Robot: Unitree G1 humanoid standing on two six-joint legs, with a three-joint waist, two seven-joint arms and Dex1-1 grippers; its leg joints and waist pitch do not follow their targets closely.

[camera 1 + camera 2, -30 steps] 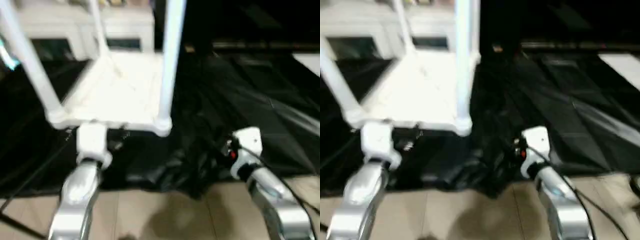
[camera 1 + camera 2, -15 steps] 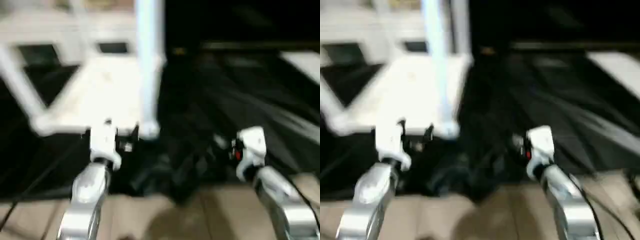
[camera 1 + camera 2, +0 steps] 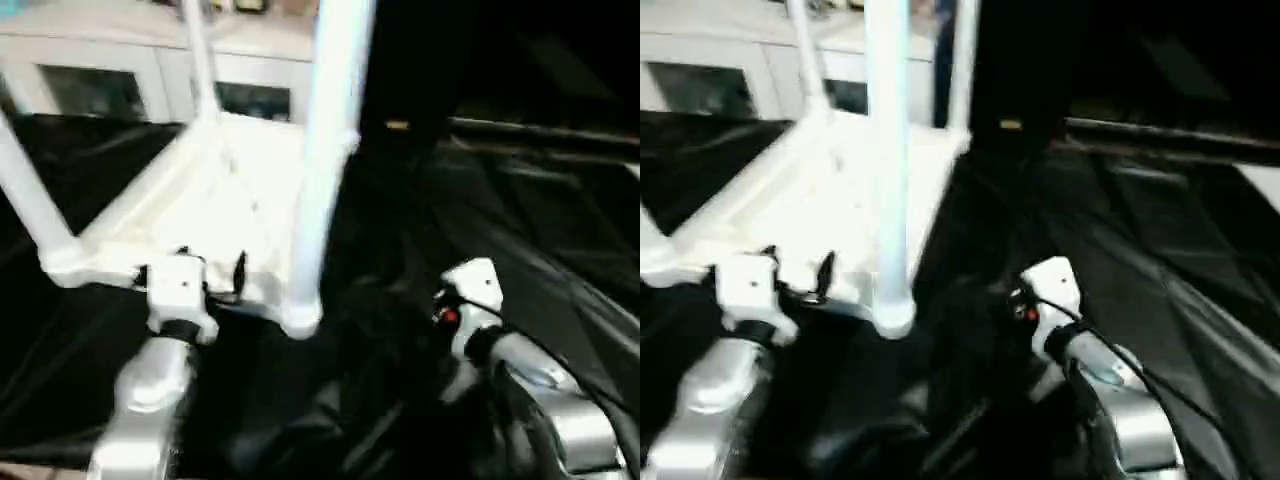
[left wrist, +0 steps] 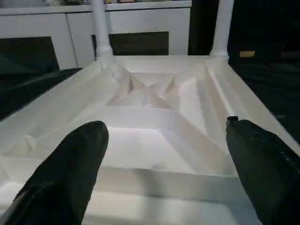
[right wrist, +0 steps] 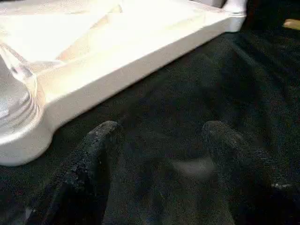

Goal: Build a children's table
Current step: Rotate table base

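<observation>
The white plastic children's table (image 3: 230,215) lies upside down on black sheeting (image 3: 520,250), tubular legs (image 3: 325,150) standing up. The left gripper (image 4: 164,154) gapes wide at its near rim; the right gripper (image 5: 159,154), parted, holds nothing. It looks light, stiff, slick: grip the rim.

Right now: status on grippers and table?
Left gripper open at the table top's near edge. Right gripper open, empty, over black sheet. Legs standing in sockets. No obstruction seen.

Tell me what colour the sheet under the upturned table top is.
Black; the sheet shows best in the right wrist view, beside the white table top.
</observation>
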